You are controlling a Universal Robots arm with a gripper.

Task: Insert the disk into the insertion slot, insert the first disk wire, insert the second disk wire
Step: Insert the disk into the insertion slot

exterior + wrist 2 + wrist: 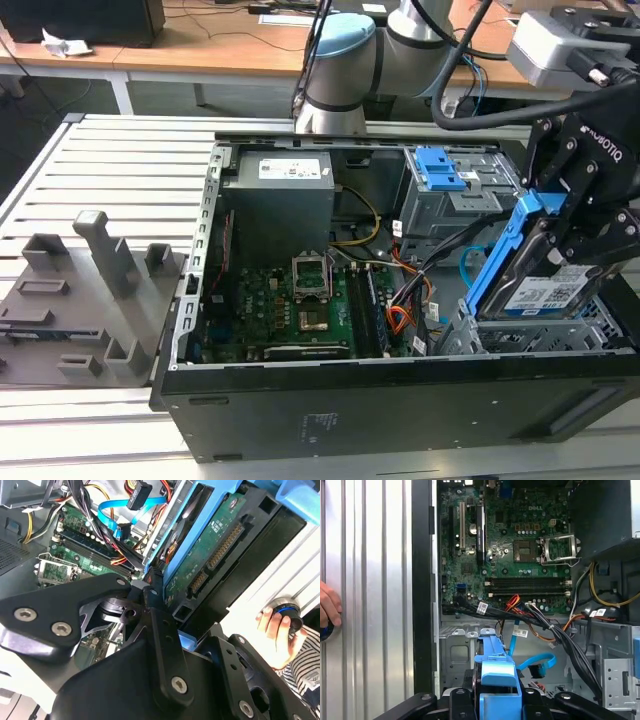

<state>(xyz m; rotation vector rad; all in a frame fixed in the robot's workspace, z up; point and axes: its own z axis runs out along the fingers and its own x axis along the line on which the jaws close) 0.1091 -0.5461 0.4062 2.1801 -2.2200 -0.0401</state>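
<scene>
**Pincer closed on the disk, just above the slot**

In the exterior view the pincer grips the disk by its blue carrier, with its fingers pressed on both sides. The disk is tilted, its upper end toward 1 o'clock. Its lower end is at the rim of the slot, at about 4 o'clock from the motherboard inside the open case. Whether the disk touches the slot I cannot tell. In the first wrist view the blue wire curls loose in the case near the carrier, not plugged into the disk. The red wire lies in the cable bundle by the motherboard edge. A hand rests on the ribbed surface beside the case.
</scene>
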